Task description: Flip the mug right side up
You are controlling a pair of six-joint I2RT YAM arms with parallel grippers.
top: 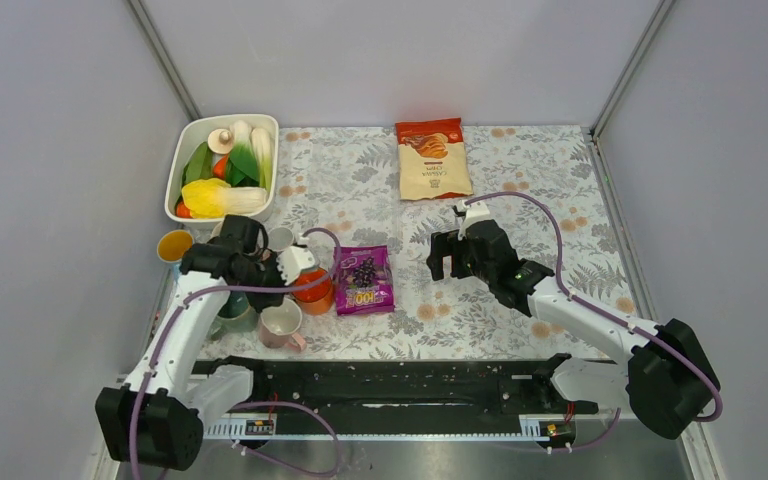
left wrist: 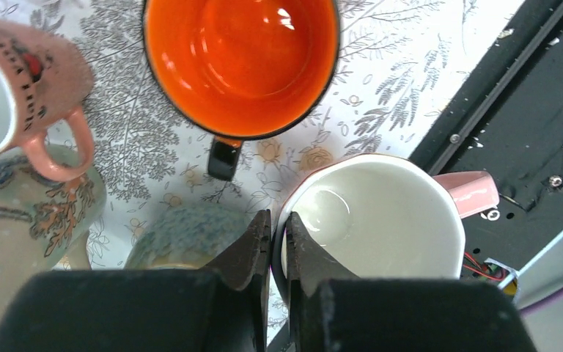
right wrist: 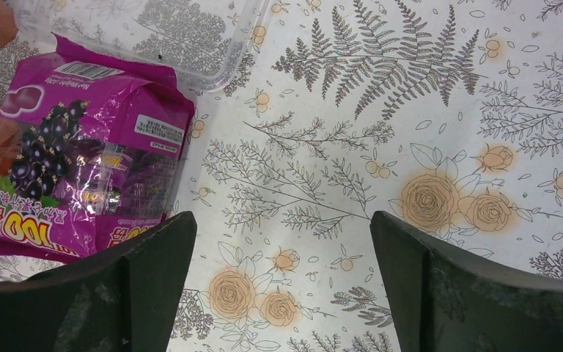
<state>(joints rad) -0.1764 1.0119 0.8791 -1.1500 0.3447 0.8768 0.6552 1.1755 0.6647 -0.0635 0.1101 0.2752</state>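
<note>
A pink mug with a white inside is held mouth up near the table's front edge, its handle pointing at the black rail. In the top view this mug sits just below the orange mug. My left gripper is shut on its rim, one finger inside and one outside. From above, the left gripper comes down among the cluster of cups. My right gripper hangs open over bare flowered cloth with nothing between its fingers; the top view has that right gripper right of the purple bag.
An orange mug stands mouth up close by. A tilted pink printed mug, a patterned mug and a blue-grey rounded cup crowd the left. Also here: purple snack bag, chips bag, vegetable bin, yellow cup.
</note>
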